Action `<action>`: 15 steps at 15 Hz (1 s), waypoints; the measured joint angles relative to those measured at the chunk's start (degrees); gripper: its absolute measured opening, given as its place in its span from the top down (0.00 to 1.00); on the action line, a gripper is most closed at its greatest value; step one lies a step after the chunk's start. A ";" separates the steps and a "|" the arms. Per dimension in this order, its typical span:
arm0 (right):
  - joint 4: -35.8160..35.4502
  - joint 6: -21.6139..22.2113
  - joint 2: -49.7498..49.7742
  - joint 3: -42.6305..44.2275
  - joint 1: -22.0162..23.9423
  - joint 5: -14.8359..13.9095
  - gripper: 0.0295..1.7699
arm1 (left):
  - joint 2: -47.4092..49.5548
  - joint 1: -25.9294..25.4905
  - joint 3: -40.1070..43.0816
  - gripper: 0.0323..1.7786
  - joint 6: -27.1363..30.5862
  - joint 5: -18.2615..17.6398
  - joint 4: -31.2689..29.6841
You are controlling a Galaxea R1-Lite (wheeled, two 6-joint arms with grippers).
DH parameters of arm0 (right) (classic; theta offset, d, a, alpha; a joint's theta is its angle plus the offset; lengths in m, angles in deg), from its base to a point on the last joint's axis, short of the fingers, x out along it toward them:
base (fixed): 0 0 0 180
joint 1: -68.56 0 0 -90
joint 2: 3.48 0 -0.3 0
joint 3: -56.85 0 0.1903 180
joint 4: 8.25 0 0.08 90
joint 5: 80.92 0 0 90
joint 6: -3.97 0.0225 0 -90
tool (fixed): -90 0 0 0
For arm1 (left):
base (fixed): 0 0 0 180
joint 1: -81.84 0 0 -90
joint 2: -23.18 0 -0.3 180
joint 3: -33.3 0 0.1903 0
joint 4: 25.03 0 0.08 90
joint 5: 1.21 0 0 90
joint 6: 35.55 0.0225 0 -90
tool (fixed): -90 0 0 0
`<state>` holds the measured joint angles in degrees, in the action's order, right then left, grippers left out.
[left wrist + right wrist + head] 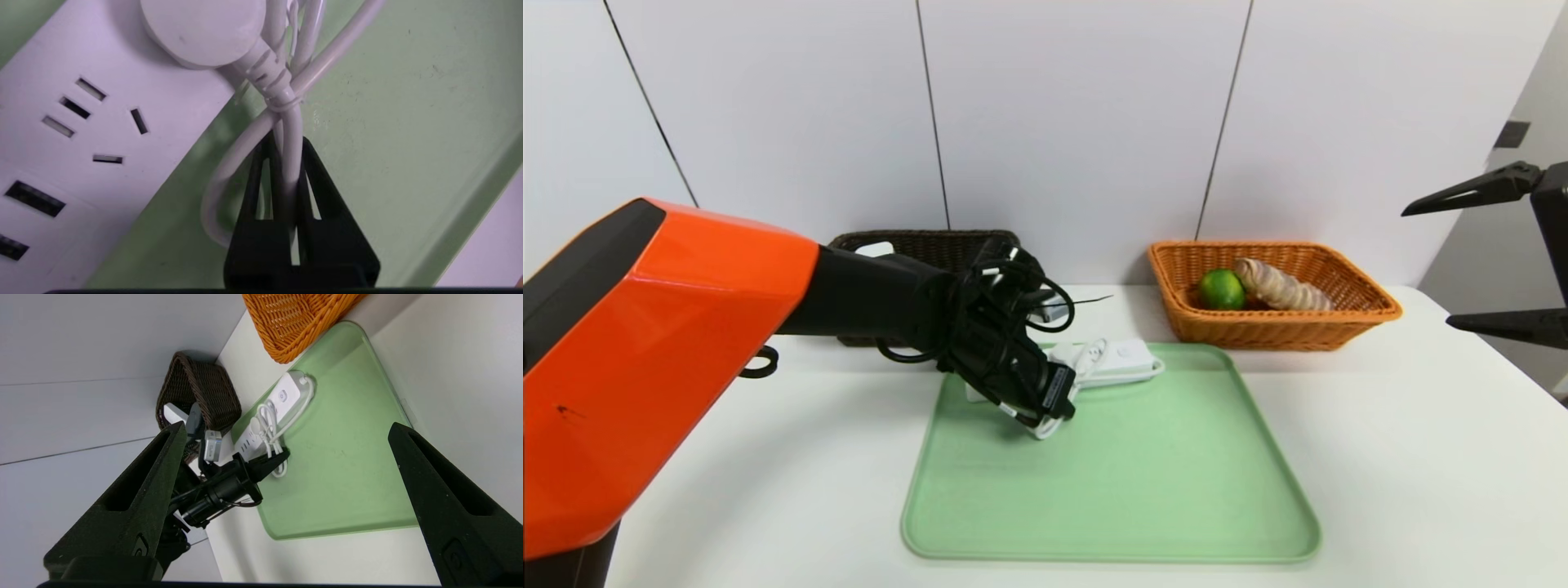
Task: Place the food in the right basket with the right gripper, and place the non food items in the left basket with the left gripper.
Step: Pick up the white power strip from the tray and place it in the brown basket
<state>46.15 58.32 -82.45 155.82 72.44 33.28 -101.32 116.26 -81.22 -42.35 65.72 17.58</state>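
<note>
The white power strip (1125, 358) (81, 143) lies at the far edge of the green tray (1111, 490). My left gripper (1045, 418) (286, 143) is low over the tray and shut on the strip's bundled white cord (292, 122). A green lime (1221, 288) and a tan ridged roll (1281, 286) lie in the orange right basket (1339, 328). The dark left basket (923, 242) stands behind my left arm, with a flat white case (876, 249) showing in it. My right gripper (1427, 268) (286, 425) hangs open in the air at the far right, holding nothing.
The white table (1405, 457) ends near the right basket at its right edge. A grey panelled wall (1078, 122) stands close behind both baskets. My orange left arm shell (645, 359) fills the near left.
</note>
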 joint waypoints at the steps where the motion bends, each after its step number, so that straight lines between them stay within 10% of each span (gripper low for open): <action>1: 0.04 0.01 0.11 -0.06 0.00 0.02 0.03 | -0.05 -0.04 0.17 0.95 -0.44 -0.11 -0.52; 15: 0.04 0.01 1.11 -1.29 -0.09 0.46 0.03 | 13.81 2.91 1.01 0.95 -3.23 -2.60 7.94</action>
<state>46.18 58.33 -81.34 154.53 72.35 33.74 -87.51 119.18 -80.21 -45.58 63.13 25.51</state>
